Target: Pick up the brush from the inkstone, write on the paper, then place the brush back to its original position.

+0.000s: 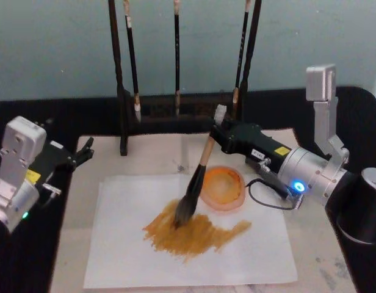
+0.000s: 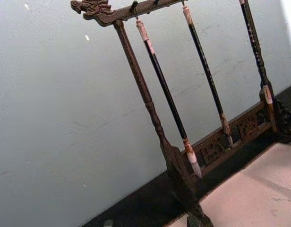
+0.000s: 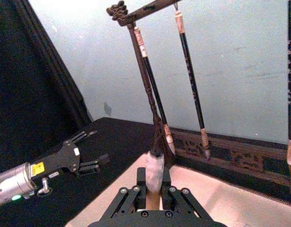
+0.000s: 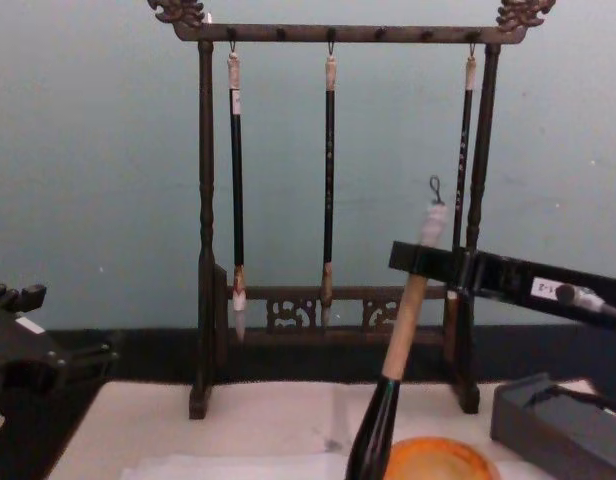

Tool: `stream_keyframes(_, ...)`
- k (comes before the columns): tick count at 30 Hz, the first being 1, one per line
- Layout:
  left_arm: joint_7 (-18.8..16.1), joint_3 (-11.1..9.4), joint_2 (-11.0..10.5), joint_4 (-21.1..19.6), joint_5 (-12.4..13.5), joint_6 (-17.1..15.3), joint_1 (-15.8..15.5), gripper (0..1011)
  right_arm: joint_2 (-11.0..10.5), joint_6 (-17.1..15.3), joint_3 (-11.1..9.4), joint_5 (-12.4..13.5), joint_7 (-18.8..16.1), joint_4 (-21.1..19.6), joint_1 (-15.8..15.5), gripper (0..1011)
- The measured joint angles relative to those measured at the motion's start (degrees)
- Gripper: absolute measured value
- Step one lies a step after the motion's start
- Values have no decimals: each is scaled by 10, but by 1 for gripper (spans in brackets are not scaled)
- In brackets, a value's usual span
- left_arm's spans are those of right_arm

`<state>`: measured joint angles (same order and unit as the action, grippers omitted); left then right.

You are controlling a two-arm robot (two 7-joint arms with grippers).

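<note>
the right gripper (image 1: 215,139) clamps high on the brush (image 1: 199,172), which we judge light, stiff-handled and soft-tipped, bristles on the paper (image 1: 127,256) beside the inkstone (image 1: 223,188); the left gripper (image 1: 85,152) rests aside, fingers spread.

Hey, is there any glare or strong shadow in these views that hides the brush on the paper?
Head view: soft, even light; the brush, held by the right gripper, throws no hard shadow on the paper; the left gripper sits idle at the mat's left edge. Left wrist view: a bright patch washes out part of the wall. Chest view: evenly lit, no glare.
</note>
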<state>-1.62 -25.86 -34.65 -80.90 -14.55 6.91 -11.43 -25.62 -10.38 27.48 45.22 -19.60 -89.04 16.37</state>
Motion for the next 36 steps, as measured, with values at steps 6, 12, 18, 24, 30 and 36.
stream_keyframes(6,0,0,0,0,0,0,0,1010,0,0,-4,2,0,-2,-2,184)
stream_keyframes(12,0,0,0,0,0,0,0,1010,0,1,-5,4,-4,-5,-3,184)
stream_keyframes(18,0,0,0,0,0,0,0,1009,1,1,-5,7,-6,-8,-4,184)
stream_keyframes(24,0,0,0,0,0,0,0,1009,5,-1,-10,24,-8,-9,-6,184)
stream_keyframes(30,0,0,0,0,0,0,0,1010,8,-7,-14,47,-8,-6,-7,184)
stream_keyframes(36,0,0,0,0,0,0,0,1010,9,-13,-19,75,-3,-6,-8,184)
